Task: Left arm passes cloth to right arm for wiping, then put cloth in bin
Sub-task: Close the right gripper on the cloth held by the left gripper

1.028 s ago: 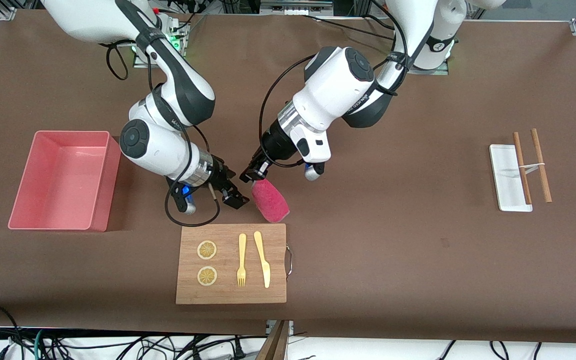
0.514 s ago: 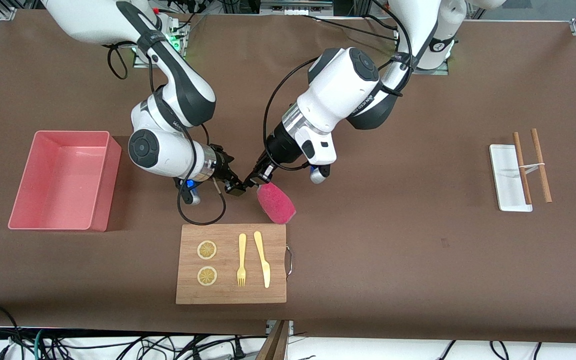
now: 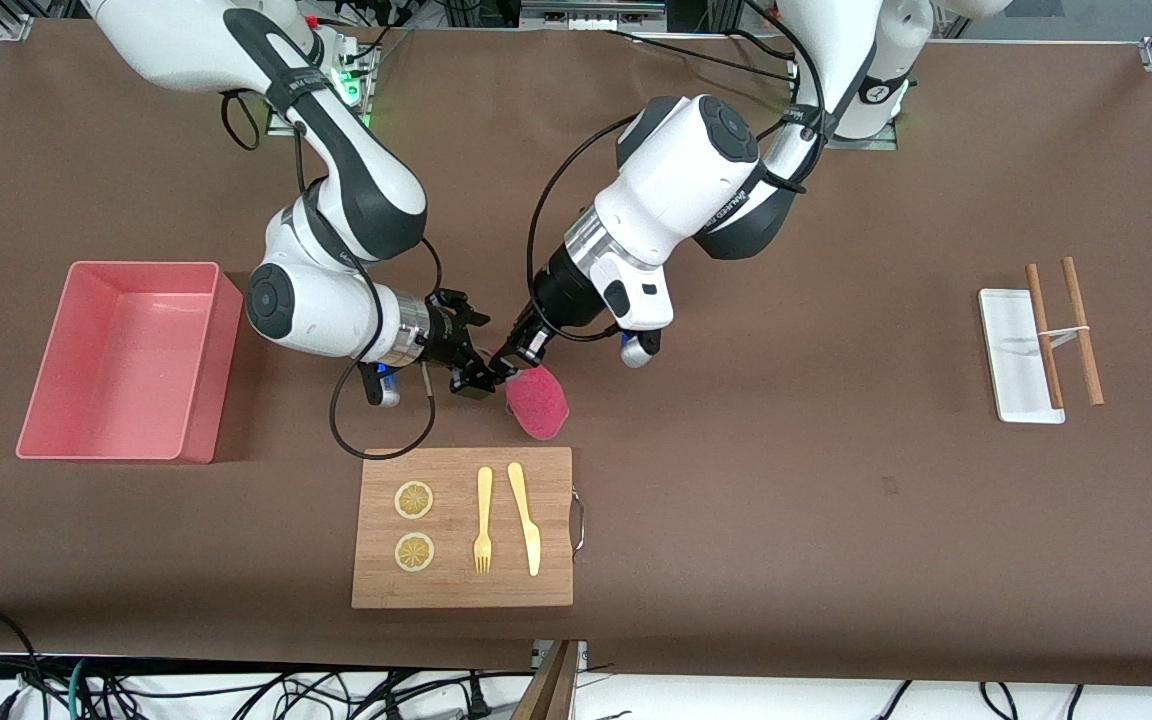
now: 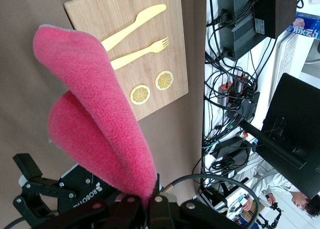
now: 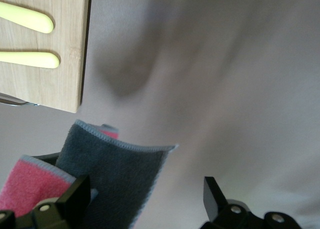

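Right gripper (image 3: 476, 372), fingers spread, flanks the cloth (image 3: 537, 402) hanging from the left gripper (image 3: 513, 359), which pinches its upper edge.

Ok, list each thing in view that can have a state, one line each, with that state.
left gripper: shut on the cloth, above the table.
cloth: folded, hanging from the left gripper, pink face outward.
right gripper: open, beside the cloth, a corner of which lies between its fingers, not gripped.
bin: upright, nothing in it.
cutting board: flat, carrying two lemon slices, a fork and a knife.
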`<state>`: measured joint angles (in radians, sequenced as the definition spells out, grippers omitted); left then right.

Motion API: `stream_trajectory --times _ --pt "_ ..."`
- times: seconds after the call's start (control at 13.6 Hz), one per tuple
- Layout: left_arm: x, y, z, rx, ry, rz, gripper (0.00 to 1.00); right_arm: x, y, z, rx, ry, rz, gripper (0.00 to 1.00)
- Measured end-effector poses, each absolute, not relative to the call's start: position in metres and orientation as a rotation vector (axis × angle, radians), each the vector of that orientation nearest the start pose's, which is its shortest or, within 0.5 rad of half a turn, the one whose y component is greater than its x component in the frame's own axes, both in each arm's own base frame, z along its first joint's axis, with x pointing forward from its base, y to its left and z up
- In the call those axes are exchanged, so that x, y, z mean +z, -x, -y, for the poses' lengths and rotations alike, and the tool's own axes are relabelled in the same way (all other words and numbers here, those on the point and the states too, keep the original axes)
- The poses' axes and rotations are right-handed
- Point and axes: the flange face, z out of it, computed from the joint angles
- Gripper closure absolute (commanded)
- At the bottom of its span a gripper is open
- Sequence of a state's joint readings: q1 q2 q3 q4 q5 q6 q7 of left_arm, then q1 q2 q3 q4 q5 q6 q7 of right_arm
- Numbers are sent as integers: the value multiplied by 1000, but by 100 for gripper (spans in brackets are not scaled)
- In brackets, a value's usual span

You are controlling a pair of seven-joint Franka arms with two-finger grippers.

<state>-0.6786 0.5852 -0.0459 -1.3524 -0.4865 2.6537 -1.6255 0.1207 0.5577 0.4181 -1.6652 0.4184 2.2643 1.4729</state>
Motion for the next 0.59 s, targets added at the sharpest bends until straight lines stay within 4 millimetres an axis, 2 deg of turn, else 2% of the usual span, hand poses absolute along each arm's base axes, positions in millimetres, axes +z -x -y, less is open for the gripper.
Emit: stream_trajectory --times 0.15,0.22,0.29,0.51,0.59 --pt "464 -586 495 -119 -1895 -1382 100 308 -598 -329 609 2170 -1640 1" --pt "465 -584 498 -124 -1897 -1378 100 304 -595 -329 616 2165 -1649 33" --pt "465 -582 500 -127 -1898 -1375 100 301 -593 -328 625 2158 -1659 69" --pt "465 -579 502 -132 -1902 -1372 100 305 -594 -326 677 2038 -1706 68" --pt "464 -579 503 -135 -1906 -1372 100 306 -596 -325 680 2008 -1716 78"
